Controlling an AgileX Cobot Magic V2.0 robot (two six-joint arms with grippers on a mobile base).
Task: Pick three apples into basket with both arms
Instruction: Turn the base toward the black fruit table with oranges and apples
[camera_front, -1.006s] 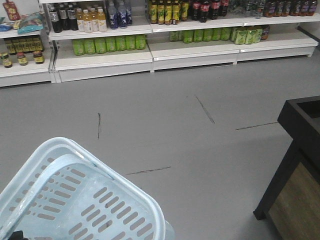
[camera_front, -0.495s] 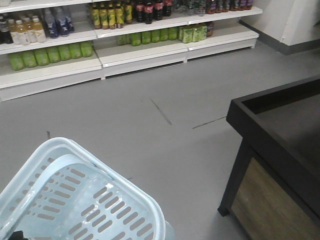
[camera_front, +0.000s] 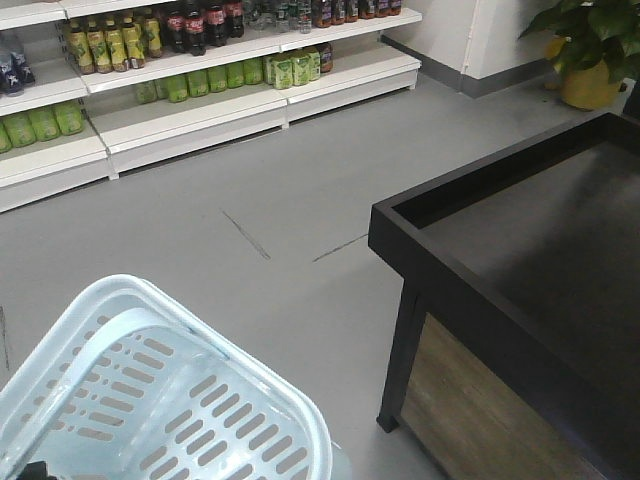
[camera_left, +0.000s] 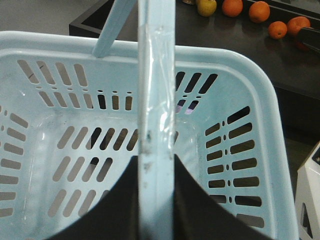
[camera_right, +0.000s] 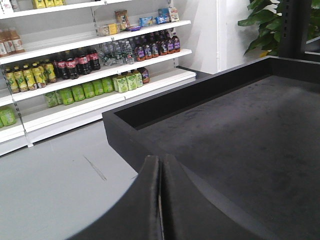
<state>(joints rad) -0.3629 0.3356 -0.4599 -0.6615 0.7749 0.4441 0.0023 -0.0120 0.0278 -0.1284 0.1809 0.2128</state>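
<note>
The pale blue basket (camera_front: 150, 400) fills the lower left of the front view. From the left wrist it appears from above and holds nothing inside (camera_left: 240, 65). My left gripper (camera_left: 157, 170) is shut on the basket's raised handle (camera_left: 156, 100), which runs up between the black fingers. My right gripper (camera_right: 161, 165) is shut with nothing in it, its tips over the near rim of a black display table (camera_right: 225, 140). A yellow apple is in view.
The black table (camera_front: 520, 260) with wood-panelled sides stands to the right. Several oranges (camera_left: 259, 11) and a yellowish fruit (camera_left: 206, 6) lie on it. Shelves of bottles (camera_front: 200, 70) line the far wall. A potted plant (camera_front: 590, 50) stands far right on the grey floor.
The front view has swung to the right: the shelves slid left and the black table grew from a corner to much of the right side. The basket keeps its place in the frame.
</note>
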